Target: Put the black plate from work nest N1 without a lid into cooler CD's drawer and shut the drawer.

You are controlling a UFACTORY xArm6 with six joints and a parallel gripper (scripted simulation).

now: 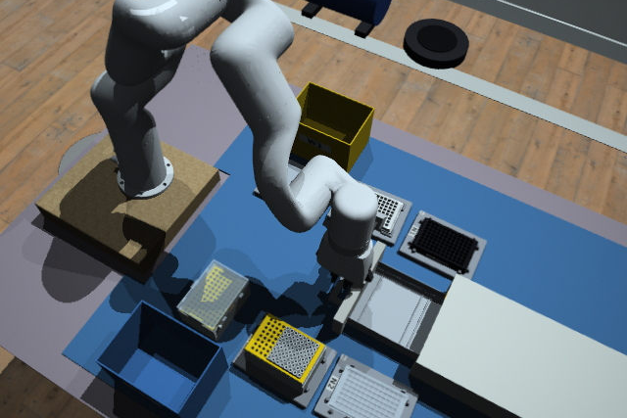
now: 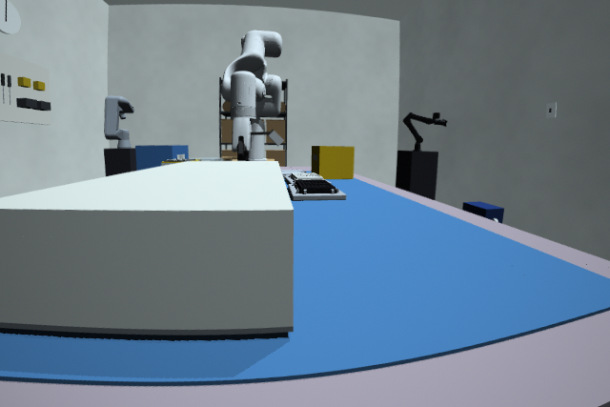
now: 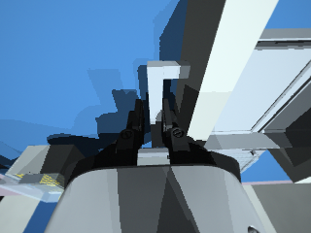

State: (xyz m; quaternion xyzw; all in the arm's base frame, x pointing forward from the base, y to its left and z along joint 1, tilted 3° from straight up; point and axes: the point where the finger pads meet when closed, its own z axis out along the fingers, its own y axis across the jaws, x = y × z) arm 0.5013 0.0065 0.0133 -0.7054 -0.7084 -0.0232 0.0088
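Observation:
The black plate (image 1: 444, 243) (image 2: 314, 186) sits without a lid in nest N1 (image 1: 407, 247), beside the cooler. The cooler's white housing (image 1: 521, 337) (image 2: 148, 264) stands at the right in the top view. Its drawer (image 1: 343, 316) (image 3: 228, 58) is pulled out, and the visible part of its floor is bare. The bar handle (image 3: 155, 84) stands out from the drawer front. My gripper (image 1: 345, 288) (image 3: 152, 108) points down at the handle, its fingers parted narrowly, one on each side of the bar. Firm contact is not visible. The lamp is not visible.
The yellow tip rack (image 1: 284, 348) and nest N2 (image 1: 323, 405) with a clear plate stand beside the drawer. The lidded tip box (image 1: 213, 297) and blue bin (image 1: 205, 383) are nearer the base. A white plate (image 1: 390, 207) and yellow bin (image 1: 336, 154) (image 2: 332, 162) stand on N1's side.

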